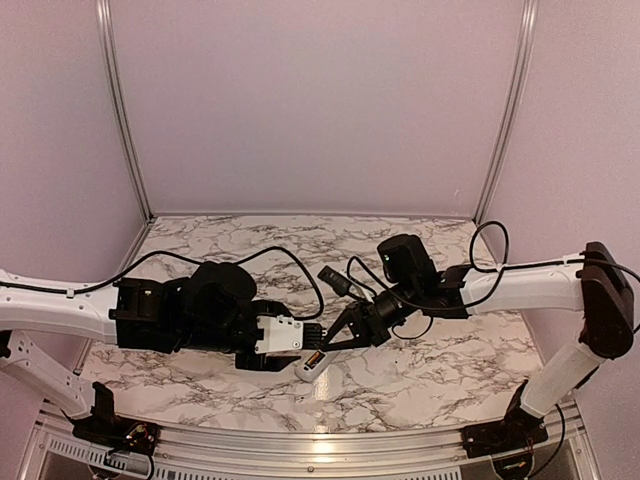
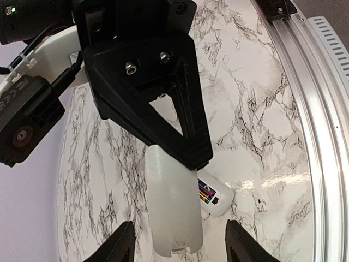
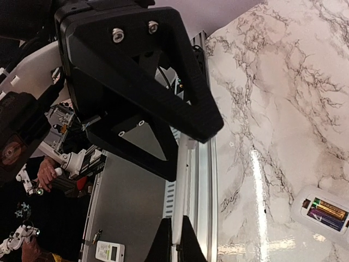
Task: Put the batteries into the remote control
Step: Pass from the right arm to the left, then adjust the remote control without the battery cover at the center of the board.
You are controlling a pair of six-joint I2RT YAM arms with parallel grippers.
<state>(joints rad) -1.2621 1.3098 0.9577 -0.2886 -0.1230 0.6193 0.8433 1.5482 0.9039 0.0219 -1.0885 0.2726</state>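
Observation:
The remote control (image 1: pixel 310 369) lies back-up on the marble table, its open compartment holding two batteries (image 3: pixel 325 210), one golden and one purple. They also show in the left wrist view (image 2: pixel 206 192). My right gripper (image 3: pixel 175 232) is shut on the thin white battery cover (image 2: pixel 173 207), which shows edge-on (image 3: pixel 181 191) in its own view. It holds the cover just above and beside the remote (image 2: pixel 218 197). My left gripper (image 2: pixel 180 226) is open, a finger on each side of the cover's free end, not touching it. Both grippers meet above the remote (image 3: pixel 322 215).
The aluminium rail of the table's near edge (image 2: pixel 313 136) runs close by the remote. Below the table edge, a second white handset with a screen (image 3: pixel 110 251) lies on a grey surface. Black cables (image 1: pixel 300 262) loop over the table behind the grippers.

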